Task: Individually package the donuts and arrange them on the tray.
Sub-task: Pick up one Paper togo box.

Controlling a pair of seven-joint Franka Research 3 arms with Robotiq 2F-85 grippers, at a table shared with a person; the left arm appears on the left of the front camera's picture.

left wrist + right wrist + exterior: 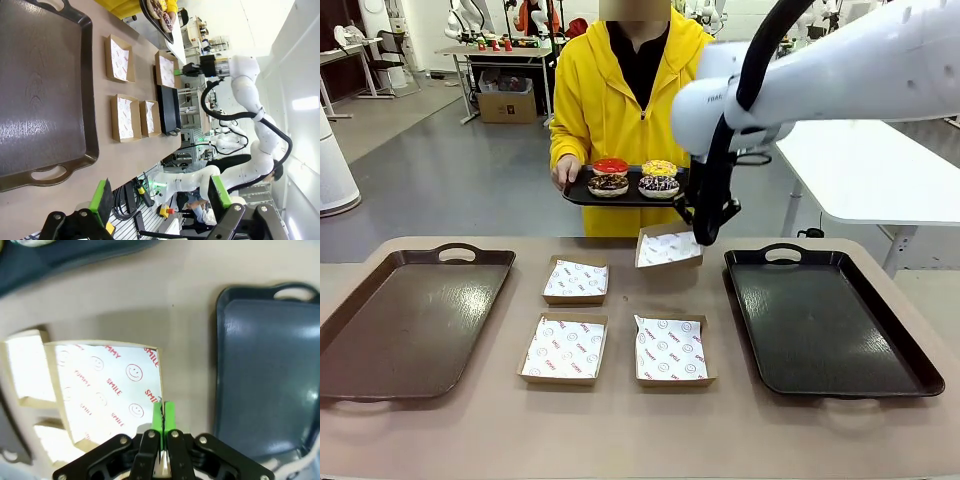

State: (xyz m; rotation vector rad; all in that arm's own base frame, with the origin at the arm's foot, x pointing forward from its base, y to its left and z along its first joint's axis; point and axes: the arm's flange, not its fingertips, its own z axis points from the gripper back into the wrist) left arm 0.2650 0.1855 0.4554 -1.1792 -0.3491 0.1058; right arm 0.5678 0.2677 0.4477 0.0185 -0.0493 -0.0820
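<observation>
Right gripper (162, 412): you see its green pads pressed together, clamped on the rim of the paper-lined cardboard box (669, 247), which sits tilted at centre frame in the front view.
Left gripper (160, 197): its pads stand wide apart at the bottom of its wrist view, gripping nothing.
Writing: you can read red "SMILE" beside smiley faces on the box's white liner; another word ends in "MMY".
Right arm (840, 70): it enters from the upper right of the front view, wrist pointing down.
Donuts (609, 184): all four lie on the black tray (576, 192) the person holds, upper centre.
</observation>
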